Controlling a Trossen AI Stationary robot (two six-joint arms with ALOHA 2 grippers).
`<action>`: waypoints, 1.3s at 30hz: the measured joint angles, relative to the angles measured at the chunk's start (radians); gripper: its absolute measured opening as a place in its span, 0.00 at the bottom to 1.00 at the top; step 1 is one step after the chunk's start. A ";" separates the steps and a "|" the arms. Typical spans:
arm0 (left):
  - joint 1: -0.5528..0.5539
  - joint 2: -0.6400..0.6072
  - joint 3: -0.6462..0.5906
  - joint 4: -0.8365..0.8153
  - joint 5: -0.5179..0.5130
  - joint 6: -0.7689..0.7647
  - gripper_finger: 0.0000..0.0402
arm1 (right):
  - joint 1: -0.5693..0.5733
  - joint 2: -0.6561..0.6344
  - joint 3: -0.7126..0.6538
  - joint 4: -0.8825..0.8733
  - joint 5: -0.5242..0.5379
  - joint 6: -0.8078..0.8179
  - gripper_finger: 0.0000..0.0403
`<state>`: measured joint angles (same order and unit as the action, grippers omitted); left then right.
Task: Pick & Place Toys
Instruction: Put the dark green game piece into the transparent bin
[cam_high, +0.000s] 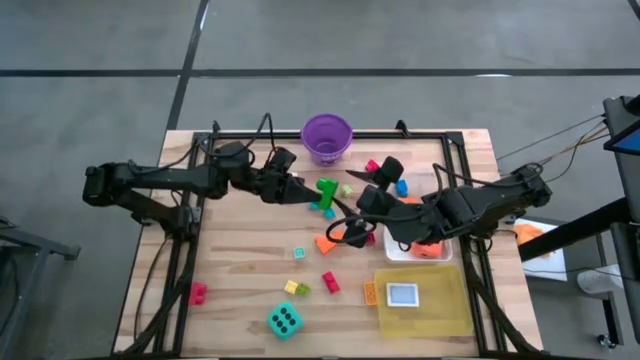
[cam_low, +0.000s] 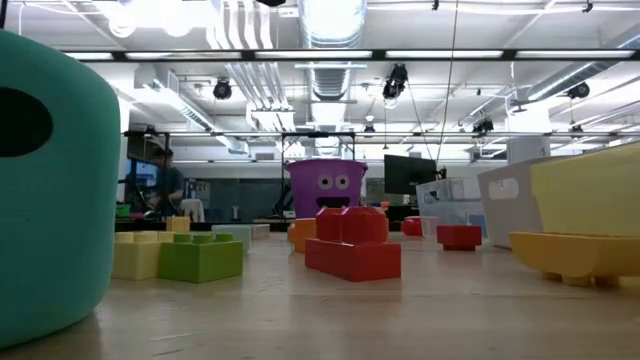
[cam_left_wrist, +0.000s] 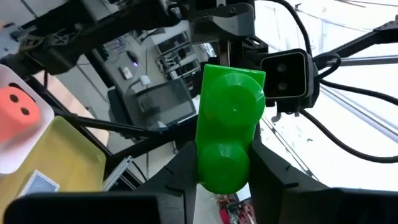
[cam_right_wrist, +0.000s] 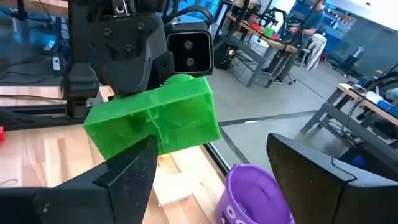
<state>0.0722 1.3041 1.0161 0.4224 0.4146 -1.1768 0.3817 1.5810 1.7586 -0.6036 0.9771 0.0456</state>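
Left claw clamped on a green block, both fingers pressed against its sides, held above the surface just below the purple bucket. Right claw hung close beside that block, spread wide and holding nothing. Lay scattered about the surface: an orange wedge, a red block, a yellow and green pair, a teal dotted die, a pink block. Sat in a white tub by the yellow tray: an orange die.
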 joint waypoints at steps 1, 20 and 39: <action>-0.001 0.000 0.000 0.003 0.001 -0.002 0.24 | 0.000 0.000 0.006 -0.001 0.000 -0.002 0.72; -0.006 0.000 0.000 0.001 0.033 -0.004 0.24 | -0.005 0.008 0.032 -0.007 -0.041 -0.005 0.72; -0.006 0.001 0.000 0.005 0.004 -0.056 0.24 | -0.029 0.008 0.024 0.065 -0.119 -0.053 0.24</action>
<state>0.0662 1.3052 1.0157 0.4271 0.4185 -1.2324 0.3527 1.5887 1.7824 -0.5389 0.8580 -0.0073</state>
